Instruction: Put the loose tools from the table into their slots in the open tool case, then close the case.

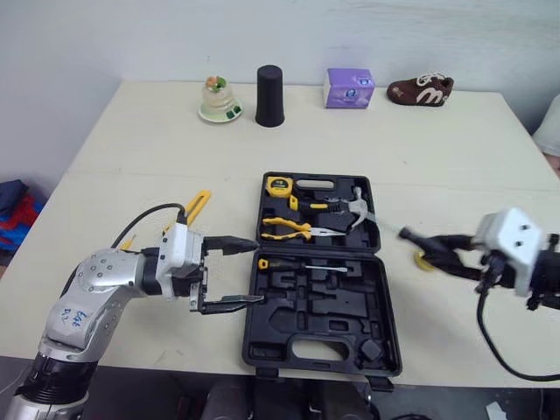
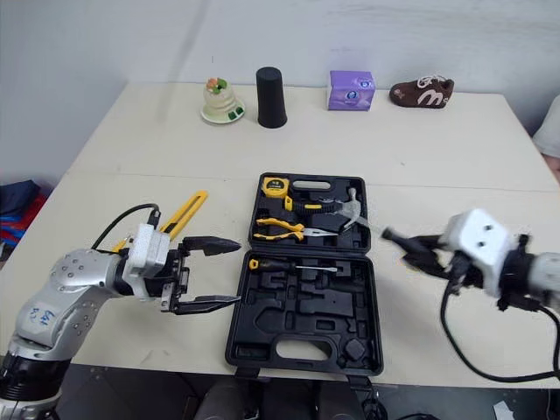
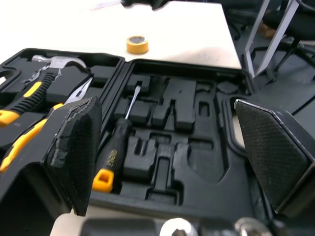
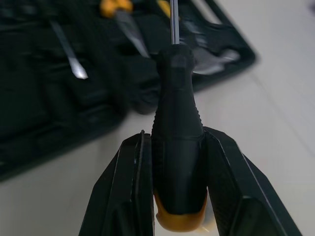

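Note:
The black tool case [image 1: 325,308] lies open mid-table. Its far half holds a tape measure [image 1: 279,185], a hammer [image 1: 357,208] and yellow-handled pliers [image 1: 289,229]; a screwdriver [image 3: 115,152] lies in a slot of the near half. My left gripper [image 1: 255,273] stands open at the case's left edge, holding nothing. Right of the case, my right gripper [image 4: 174,140] is shut on a second screwdriver [image 4: 177,118] by its black handle, shaft pointing at the case. A yellow tape roll [image 3: 137,44] lies on the table by that gripper. A yellow tool [image 1: 197,207] lies left of the case.
Along the table's far edge stand a small ornament on a dish [image 1: 219,99], a black cup [image 1: 269,96], a purple box [image 1: 349,87] and a brown shoe [image 1: 421,89]. The case's near edge is close to the table's front edge.

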Robot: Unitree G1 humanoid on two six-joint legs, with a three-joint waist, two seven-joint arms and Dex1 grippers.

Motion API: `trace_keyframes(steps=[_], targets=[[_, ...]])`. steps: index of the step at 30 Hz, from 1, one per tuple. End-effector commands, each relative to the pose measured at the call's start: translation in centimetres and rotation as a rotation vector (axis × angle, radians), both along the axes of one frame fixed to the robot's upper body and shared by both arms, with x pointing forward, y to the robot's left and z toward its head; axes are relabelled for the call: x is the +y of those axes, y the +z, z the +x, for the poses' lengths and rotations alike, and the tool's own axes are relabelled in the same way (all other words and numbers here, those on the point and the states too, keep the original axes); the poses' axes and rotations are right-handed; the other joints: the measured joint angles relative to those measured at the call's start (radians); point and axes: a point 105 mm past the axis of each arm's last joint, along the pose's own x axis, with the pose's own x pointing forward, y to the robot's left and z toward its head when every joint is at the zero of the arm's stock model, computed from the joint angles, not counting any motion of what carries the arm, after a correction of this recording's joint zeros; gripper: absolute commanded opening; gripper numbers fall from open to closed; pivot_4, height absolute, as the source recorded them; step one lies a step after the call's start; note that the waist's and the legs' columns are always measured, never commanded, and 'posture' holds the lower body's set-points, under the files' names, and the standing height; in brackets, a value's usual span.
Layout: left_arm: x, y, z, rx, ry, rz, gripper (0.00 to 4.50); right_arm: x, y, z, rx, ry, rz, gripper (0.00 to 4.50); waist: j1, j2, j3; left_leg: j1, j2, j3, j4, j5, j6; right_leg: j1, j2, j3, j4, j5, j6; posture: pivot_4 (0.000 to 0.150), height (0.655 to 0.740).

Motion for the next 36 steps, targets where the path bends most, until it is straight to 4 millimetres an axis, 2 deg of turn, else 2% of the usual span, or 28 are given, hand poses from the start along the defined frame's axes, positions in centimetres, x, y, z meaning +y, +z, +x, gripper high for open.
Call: trace_keyframes(steps=[1, 5, 10, 17, 24, 26, 27, 29, 33, 36], targets=[[0.2, -0.1, -0.6, -0.014, -0.012, 0.027, 4.50, 3.2, -0.5, 0.0, 0.035, 0.132, -0.129, 1.02, -0.005, 0.000, 0.000, -0.001, 0.001, 0.000, 0.001, -0.001, 0.000, -0.001, -0.002, 0.000, 0.000, 0.000, -0.001, 0.150, 0.7400], [0.4, -0.6, -0.7, 0.002, -0.006, 0.047, 4.50, 5.2, -1.4, -0.1, 0.094, 0.238, -0.242, 1.02, -0.013, -0.001, 0.001, -0.002, 0.001, 0.000, 0.002, -0.003, -0.001, -0.003, -0.005, -0.004, 0.001, -0.002, -0.004, 0.150, 0.7400], [0.6, -0.8, -0.7, 0.010, 0.009, 0.053, 4.50, 6.7, -2.3, 1.0, 0.094, 0.288, -0.295, 1.02, -0.015, 0.000, 0.001, -0.003, 0.001, 0.000, 0.004, -0.004, 0.000, -0.003, -0.006, -0.005, 0.002, -0.003, -0.005, 0.150, 0.7400], [0.6, -1.3, -1.3, 0.029, 0.018, 0.070, 4.50, 7.5, -3.4, 1.2, 0.107, 0.320, -0.319, 1.02, -0.015, 0.000, 0.001, -0.005, 0.002, 0.001, 0.012, -0.008, 0.001, -0.003, -0.006, -0.005, 0.005, -0.003, -0.005, 0.150, 0.7400], [0.6, -1.5, -1.2, 0.033, 0.024, 0.072, 4.50, 7.4, -4.2, 1.5, 0.106, 0.287, -0.315, 1.02, -0.015, 0.000, 0.001, -0.004, 0.002, 0.000, 0.014, -0.009, 0.003, -0.003, -0.007, -0.005, 0.008, -0.003, -0.005, 0.150, 0.7400], [0.6, -1.5, -1.1, 0.033, 0.025, 0.072, 4.50, 7.5, -3.9, 1.6, 0.088, 0.298, -0.302, 2.05, -0.016, 0.000, 0.001, -0.004, 0.002, 0.000, 0.014, -0.009, 0.003, -0.003, -0.007, -0.005, 0.008, -0.003, -0.005, 0.150, 0.7400], [0.6, -1.5, -1.1, 0.033, 0.025, 0.072, 4.50, 7.5, -3.7, 1.5, 0.078, 0.320, -0.304, 2.36, -0.015, 0.000, 0.001, -0.004, 0.002, 0.000, 0.014, -0.009, 0.003, -0.003, -0.007, -0.005, 0.008, -0.003, -0.005, 0.150, 0.7400], [0.7, -1.5, -1.0, 0.032, 0.025, 0.073, 4.50, 7.7, -2.9, 2.0, 0.019, 0.343, -0.270, 3.30, -0.016, 0.000, 0.001, -0.004, 0.002, 0.000, 0.014, -0.009, 0.003, -0.003, -0.007, -0.005, 0.008, -0.003, -0.005, 0.150, 0.7400], [0.8, -1.5, -0.9, 0.029, 0.027, 0.076, 4.50, 7.7, -1.6, 2.4, -0.030, 0.390, -0.204, 3.30, -0.015, 0.000, 0.001, -0.004, 0.002, 0.001, 0.015, -0.009, 0.003, -0.003, -0.007, -0.005, 0.008, -0.003, -0.005, 0.150, 0.7400], [0.8, -1.5, -0.8, 0.029, 0.031, 0.076, 4.50, 9.0, -0.2, 1.4, -0.035, 0.474, -0.007, 3.30, -0.015, 0.000, 0.001, -0.004, 0.002, 0.001, 0.015, -0.009, 0.003, -0.003, -0.006, -0.005, 0.008, -0.003, -0.005, 0.150, 0.7400]])
